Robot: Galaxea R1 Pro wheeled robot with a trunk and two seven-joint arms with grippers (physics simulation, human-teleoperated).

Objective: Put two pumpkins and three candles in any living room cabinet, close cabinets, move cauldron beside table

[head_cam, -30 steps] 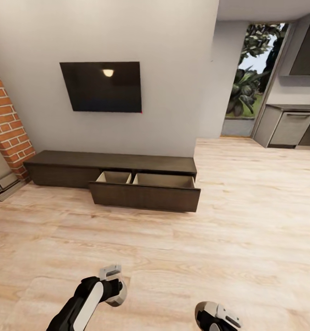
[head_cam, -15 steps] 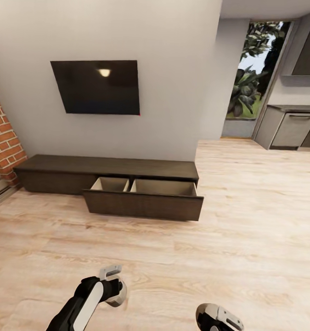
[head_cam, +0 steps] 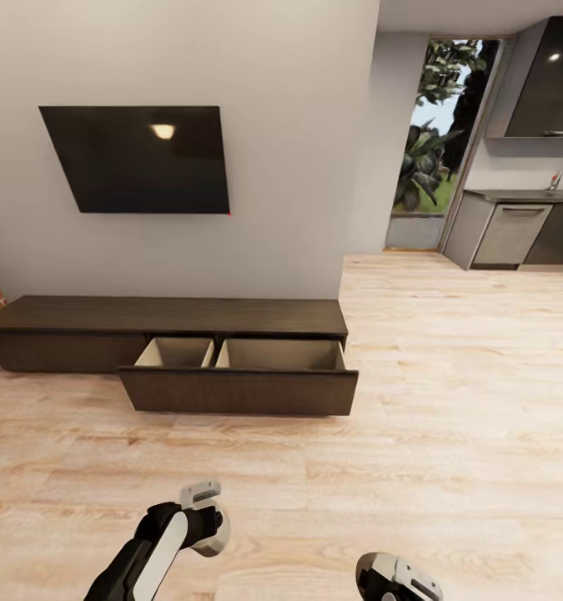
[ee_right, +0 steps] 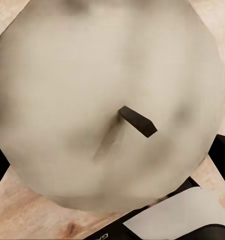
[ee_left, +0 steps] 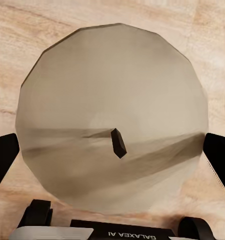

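A candle (ee_left: 112, 135) is clamped between the left gripper (ee_left: 112, 150) fingers; another candle (ee_right: 107, 105) is gripped by the right gripper (ee_right: 110, 145), partly cut off. The cabinet (head_cam: 231, 367) drawer stands open ahead.

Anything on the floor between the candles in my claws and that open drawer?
Nothing visible. Bare wood floor runs from the left claw, holding the left candle, and the right claw, holding the right candle, to the cabinet and its open drawer.

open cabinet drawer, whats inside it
The cabinet drawer shows bare beige walls in two compartments. The floors are hidden behind its dark front panel, so anything lying low cannot be seen.
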